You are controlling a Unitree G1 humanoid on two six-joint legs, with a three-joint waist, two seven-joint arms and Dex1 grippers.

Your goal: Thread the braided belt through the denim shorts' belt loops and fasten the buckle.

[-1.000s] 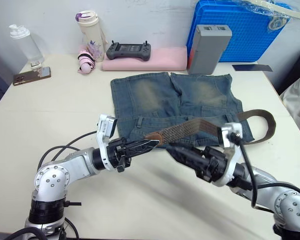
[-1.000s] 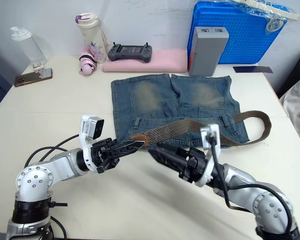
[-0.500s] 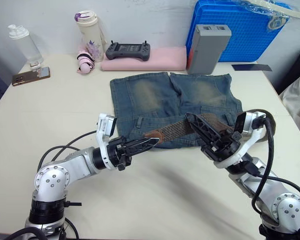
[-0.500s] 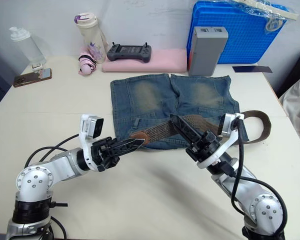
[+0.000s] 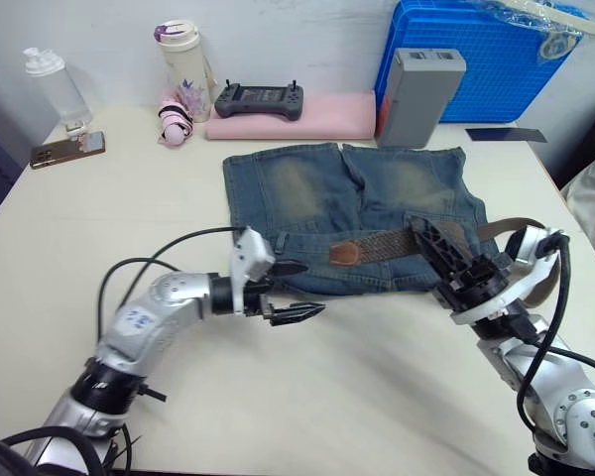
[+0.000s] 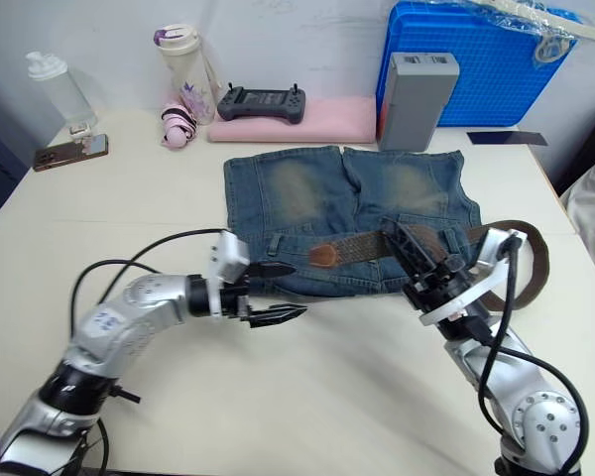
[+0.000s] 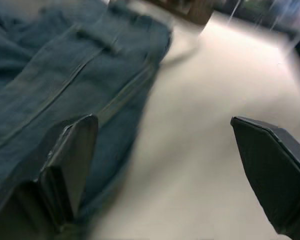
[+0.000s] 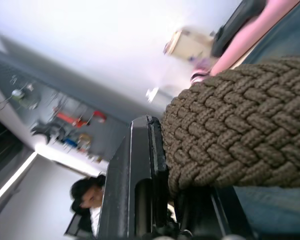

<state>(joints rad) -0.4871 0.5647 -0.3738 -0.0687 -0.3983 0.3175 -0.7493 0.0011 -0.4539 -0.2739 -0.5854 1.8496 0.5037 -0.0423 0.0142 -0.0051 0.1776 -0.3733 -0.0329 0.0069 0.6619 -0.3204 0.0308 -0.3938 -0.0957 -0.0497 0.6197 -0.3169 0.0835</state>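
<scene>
Right now my left gripper [image 5: 290, 291] has its fingers spread wide and empty, one finger over the near hem of the denim shorts' [image 5: 347, 203] waistband, the other over the bare table [image 5: 357, 397]. My right gripper [image 5: 438, 256] is clamped on the braided belt [image 5: 387, 243]; beyond those fingers the strap runs across the waistband to its brown leather tip [image 5: 343, 254], and behind them it loops back past the shorts' edge. Farther off, past both grippers, sit a grey game controller [image 5: 255, 98] on a pink pad [image 5: 297, 116] and a blue crate [image 5: 491, 59].
</scene>
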